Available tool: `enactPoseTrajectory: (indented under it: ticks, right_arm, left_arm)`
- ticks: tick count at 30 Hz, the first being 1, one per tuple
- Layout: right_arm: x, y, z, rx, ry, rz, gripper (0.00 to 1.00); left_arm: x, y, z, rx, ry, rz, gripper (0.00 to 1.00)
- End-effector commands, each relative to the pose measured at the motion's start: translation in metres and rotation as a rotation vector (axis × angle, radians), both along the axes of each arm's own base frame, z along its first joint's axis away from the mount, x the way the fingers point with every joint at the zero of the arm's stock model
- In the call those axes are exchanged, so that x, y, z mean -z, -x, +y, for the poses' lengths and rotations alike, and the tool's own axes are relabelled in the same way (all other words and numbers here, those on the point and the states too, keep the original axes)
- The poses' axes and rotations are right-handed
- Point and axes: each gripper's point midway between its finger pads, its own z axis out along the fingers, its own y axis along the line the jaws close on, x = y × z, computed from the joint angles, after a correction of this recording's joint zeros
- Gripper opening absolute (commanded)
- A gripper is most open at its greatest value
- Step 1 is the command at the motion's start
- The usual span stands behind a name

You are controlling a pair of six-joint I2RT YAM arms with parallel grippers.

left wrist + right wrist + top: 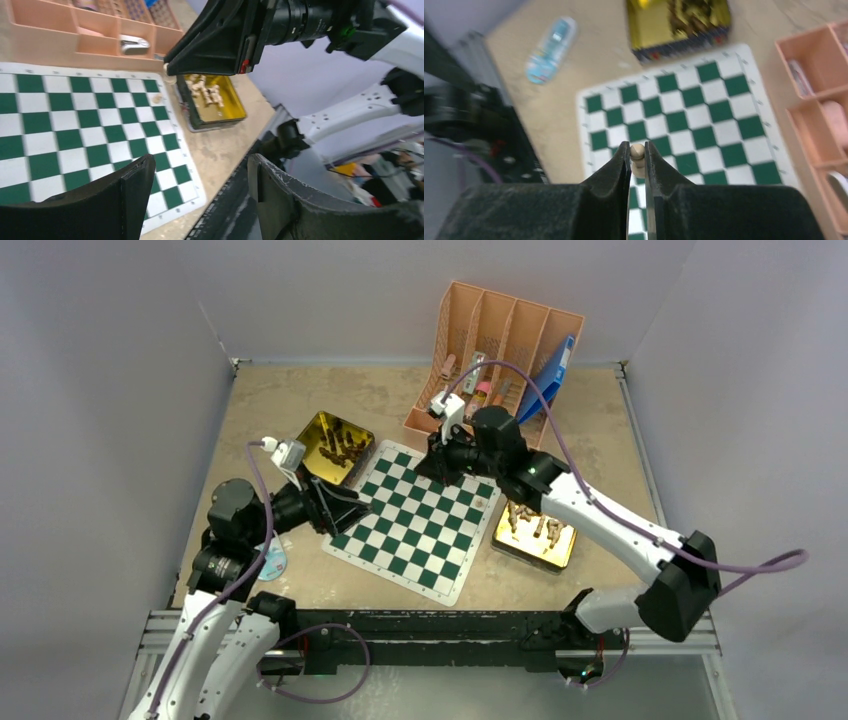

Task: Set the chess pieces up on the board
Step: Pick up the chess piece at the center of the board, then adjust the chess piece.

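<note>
Your R jaws pinch a pale-tan wooden pawn (637, 156) upright over the green-white checked board (704, 115), mid-frame. L jaws spread wide, empty.

Two arms, each with one two-finger gripper: left gripper (200, 170), right gripper (637, 148). One checked board (420, 525) lies beneath the right gripper. There are two gold tins. The first tin (316, 432), just beyond the left gripper, holds dark pieces (342, 445); the second tin (562, 552), to the right of the right gripper, holds pale pieces (535, 525). The pieces in both are too small to count. One pale pawn (637, 152) sits between the right gripper's fingers. One peach rack (505, 335) of four slots stands beyond the right gripper and contains one blue folder (548, 380).
</note>
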Motion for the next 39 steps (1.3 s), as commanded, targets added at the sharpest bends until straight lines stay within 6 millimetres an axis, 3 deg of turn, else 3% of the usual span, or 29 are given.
enactPoseTrajectory:
  ticks: [1, 5, 9, 13, 17, 21, 29, 31, 39]
  right_arm:
    - [-0.092, 0.044, 0.040, -0.132, -0.494, 0.018, 0.11]
    - [-0.142, 0.071, 0.035, -0.123, -0.791, 0.052, 0.15]
    - [-0.155, 0.085, 0.030, -0.128, -0.926, 0.190, 0.14]
    - [-0.170, 0.092, 0.019, -0.104, -1.053, 0.249, 0.12]
    - [-0.171, 0.087, 0.020, -0.074, -1.063, 0.261, 0.13]
    - [-0.162, 0.083, 0.032, -0.073, -1.049, 0.296, 0.14]
    - [-0.150, 0.089, 0.053, -0.106, -1.048, 0.358, 0.12]
    - [-0.144, 0.086, 0.056, -0.088, -1.038, 0.376, 0.12]
    - [-0.133, 0.088, 0.057, -0.087, -0.997, 0.385, 0.12]
  left_arm:
    - [-0.026, 0.026, -0.021, 0.177, 0.181, 0.071, 0.67]
    - [-0.036, 0.034, -0.028, 0.261, 0.257, 0.103, 0.66]
    - [-0.039, 0.025, -0.029, 0.240, 0.277, 0.091, 0.66]
    - [-0.052, 0.028, -0.035, 0.322, 0.326, 0.106, 0.66]
    - [-0.064, 0.030, -0.037, 0.377, 0.350, 0.046, 0.67]
    - [-0.058, 0.019, -0.041, 0.384, 0.300, 0.040, 0.67]
    - [-0.051, 0.009, -0.044, 0.382, 0.292, 0.057, 0.55]
    - [-0.049, 0.010, -0.044, 0.395, 0.291, 0.057, 0.51]
    - [-0.043, 0.010, -0.045, 0.409, 0.249, 0.046, 0.14]
